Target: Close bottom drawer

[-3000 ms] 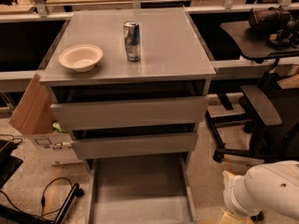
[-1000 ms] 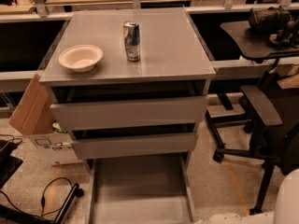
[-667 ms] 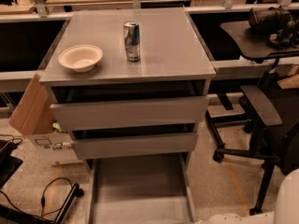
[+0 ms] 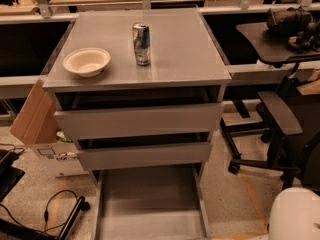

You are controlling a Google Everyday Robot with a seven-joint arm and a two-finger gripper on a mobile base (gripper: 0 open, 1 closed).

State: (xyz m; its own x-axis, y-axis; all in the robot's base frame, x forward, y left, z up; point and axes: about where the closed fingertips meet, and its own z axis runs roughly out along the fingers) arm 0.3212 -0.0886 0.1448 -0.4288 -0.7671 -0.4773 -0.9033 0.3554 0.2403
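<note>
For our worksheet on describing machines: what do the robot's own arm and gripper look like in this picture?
Only one part of the arm shows, in the bottom right corner: a smooth, rounded white shell, with no cables or markings visible on it. The gripper is out of view, so its look cannot be described.

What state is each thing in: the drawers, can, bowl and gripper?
bottom drawer: pulled far out, looks empty.
middle drawer: pushed in or nearly.
top drawer: pushed in or nearly.
can: upright on the cabinet top.
bowl: right way up, empty.
gripper: out of view; only a white arm part at lower right.
</note>
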